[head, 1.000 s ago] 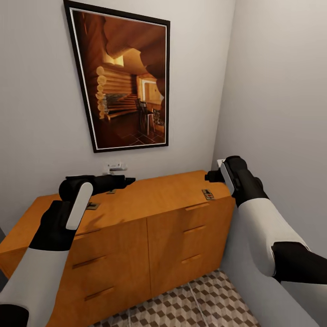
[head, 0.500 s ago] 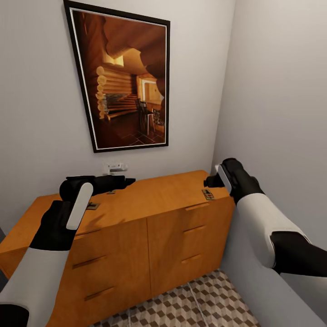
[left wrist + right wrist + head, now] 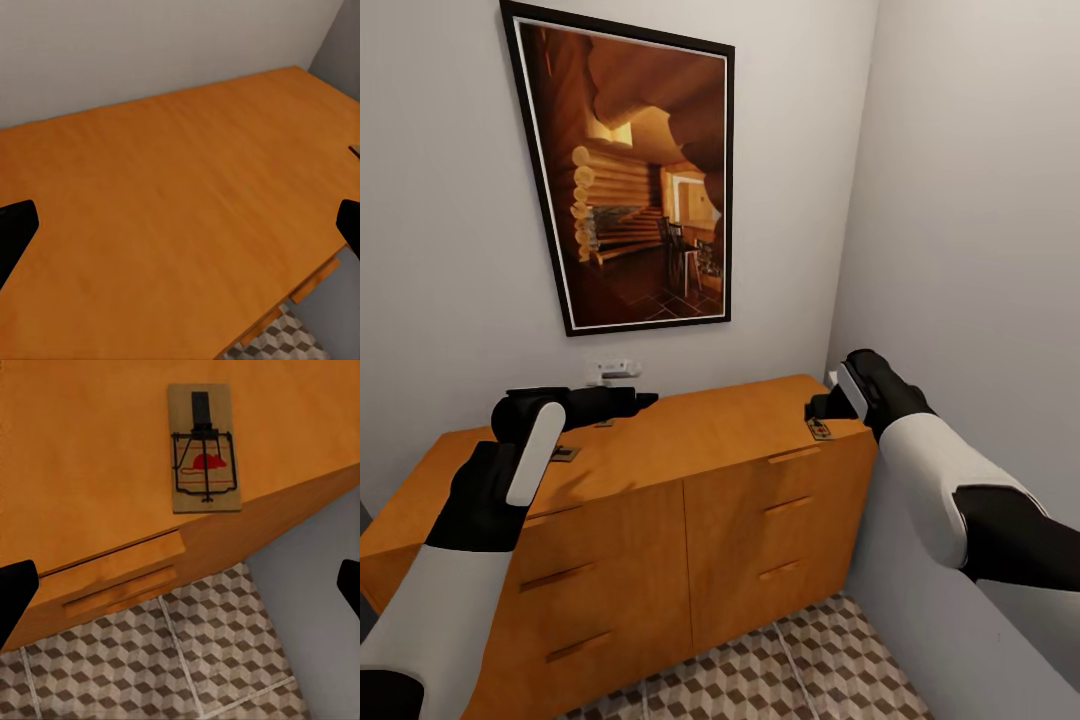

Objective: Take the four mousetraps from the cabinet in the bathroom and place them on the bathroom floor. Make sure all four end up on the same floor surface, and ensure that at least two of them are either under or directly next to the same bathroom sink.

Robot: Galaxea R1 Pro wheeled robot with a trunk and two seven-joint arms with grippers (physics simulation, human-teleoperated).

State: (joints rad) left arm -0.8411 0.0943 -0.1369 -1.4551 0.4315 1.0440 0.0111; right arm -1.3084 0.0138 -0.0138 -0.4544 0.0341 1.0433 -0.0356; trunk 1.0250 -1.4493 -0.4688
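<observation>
The orange-brown cabinet [image 3: 690, 440] stands against the wall under a picture. One mousetrap [image 3: 819, 431] lies at the right end of its top, near the front edge. In the right wrist view this mousetrap [image 3: 204, 448] is a flat wooden board with a dark wire and a red mouse print. My right gripper [image 3: 818, 407] hovers just above it, open and apart from it, its fingertips [image 3: 15, 585] spread wide. Another mousetrap [image 3: 564, 453] lies on the left part of the top, beside my left forearm. My left gripper [image 3: 645, 399] is open over bare cabinet top [image 3: 180, 195].
A large framed picture [image 3: 630, 170] hangs above the cabinet, and a small white wall fitting [image 3: 614, 371] sits just over its top. The grey right wall [image 3: 980, 250] is close behind my right arm. Cube-patterned bathroom floor [image 3: 790, 670] lies in front of the cabinet.
My right gripper has shifted a little left and down, coming over the mousetrap at the cabinet's right end. The left arm has not moved.
</observation>
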